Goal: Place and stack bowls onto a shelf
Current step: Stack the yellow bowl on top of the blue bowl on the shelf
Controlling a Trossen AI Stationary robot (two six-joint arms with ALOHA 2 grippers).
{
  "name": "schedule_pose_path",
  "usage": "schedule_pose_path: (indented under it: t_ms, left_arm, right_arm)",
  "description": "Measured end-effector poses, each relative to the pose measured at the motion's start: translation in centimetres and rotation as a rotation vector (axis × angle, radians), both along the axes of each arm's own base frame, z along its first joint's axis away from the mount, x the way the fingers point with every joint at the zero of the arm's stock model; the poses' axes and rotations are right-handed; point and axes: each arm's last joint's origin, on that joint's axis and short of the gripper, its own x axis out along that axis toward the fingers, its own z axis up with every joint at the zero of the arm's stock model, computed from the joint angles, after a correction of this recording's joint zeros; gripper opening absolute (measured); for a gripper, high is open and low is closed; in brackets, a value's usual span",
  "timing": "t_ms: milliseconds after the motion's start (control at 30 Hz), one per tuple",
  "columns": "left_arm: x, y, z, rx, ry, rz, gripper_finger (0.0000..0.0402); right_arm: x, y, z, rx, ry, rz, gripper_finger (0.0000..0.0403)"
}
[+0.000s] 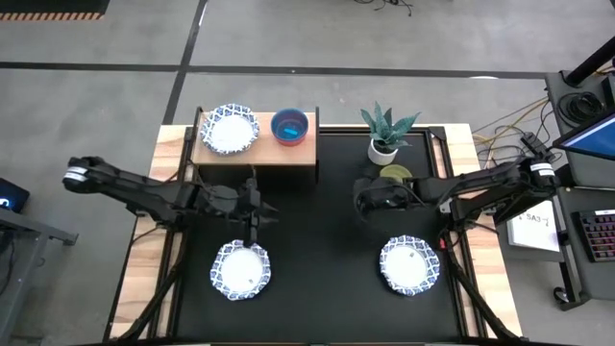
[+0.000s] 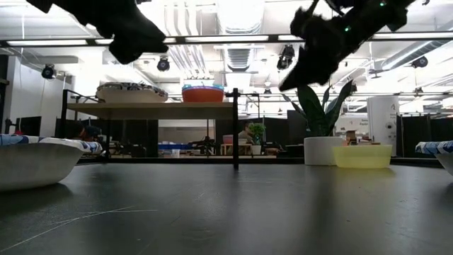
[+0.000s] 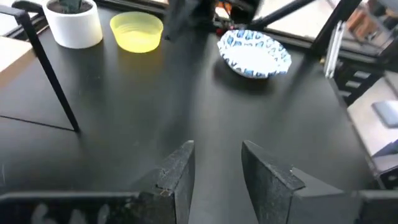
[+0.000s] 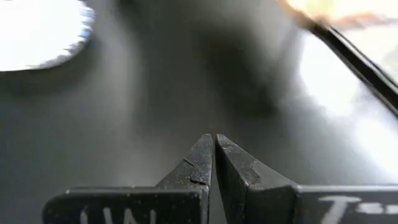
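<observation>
Left pincer [image 3: 214, 165] — spread, empty, above table [image 1: 327, 240] | right pincer [image 4: 214, 155] — pressed together, empty

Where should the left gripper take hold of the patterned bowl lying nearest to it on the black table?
Probably on the rim. The bowl sits upright, wide and shallow, so only its thin flared edge fits between the fingers. Come down from above onto the rim side facing the open left gripper, one finger inside, one outside.

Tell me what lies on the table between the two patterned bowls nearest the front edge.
Nothing: in the high view, only bare black tabletop runs between the left patterned bowl and the right patterned bowl. Both grippers sit farther back.
</observation>
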Motion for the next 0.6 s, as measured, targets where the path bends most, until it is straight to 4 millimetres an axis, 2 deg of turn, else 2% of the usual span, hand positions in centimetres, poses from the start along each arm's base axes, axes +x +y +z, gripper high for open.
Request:
schedule_pose_path:
  t_ms: [267, 400, 600]
  left_arm:
    - [1.0, -0.2, -1.0, 0.074, 0.027, -0.034, 0.0114]
    - [1.1, -0.2, -0.9, 0.081, 0.026, -0.037, 0.0114]
    - [0.9, -0.1, -0.8, 0.086, 0.019, -0.039, 0.0114]
  right_arm:
    - [-2.5, -3.1, 1.1, 0.206, 0.343, -0.458, 0.0009]
    - [-3.7, -4.2, 1.2, 0.252, 0.451, -0.572, 0.0021]
    - [-4.5, -5.3, 0.2, 0.288, 0.495, -0.64, 0.0078]
